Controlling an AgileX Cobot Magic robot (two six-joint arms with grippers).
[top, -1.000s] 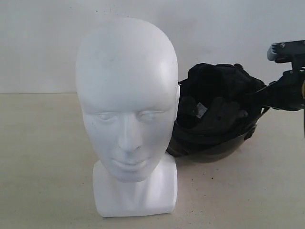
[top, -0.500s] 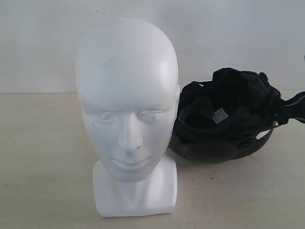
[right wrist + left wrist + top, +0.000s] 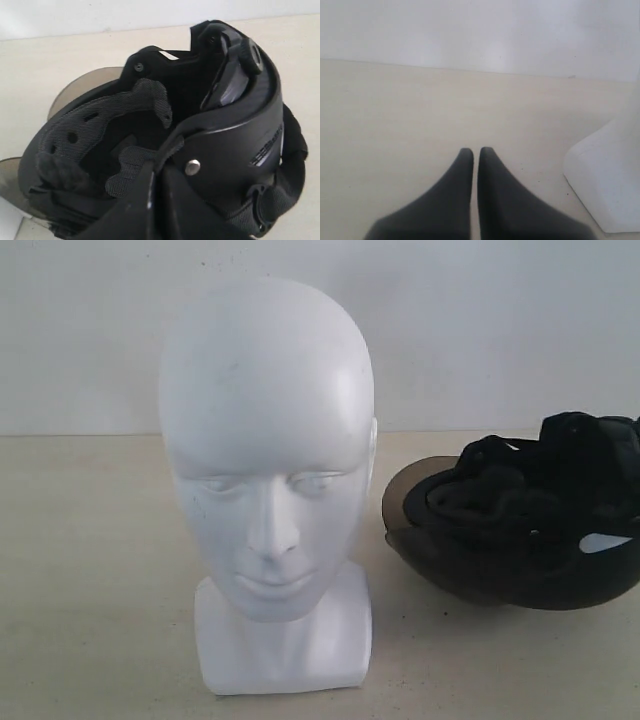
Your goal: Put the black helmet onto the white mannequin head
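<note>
My left end effector was pressed together, empty, over the worktop | my right end effector pinched the black helmet at its rim | helmet was opening-up, visor facing the upright white mannequin head, apart from it

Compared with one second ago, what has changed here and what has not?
The black helmet slid right in the exterior view, away from the white mannequin head, and turned its visor toward it. The right gripper grips its rim. The head stayed put.
</note>
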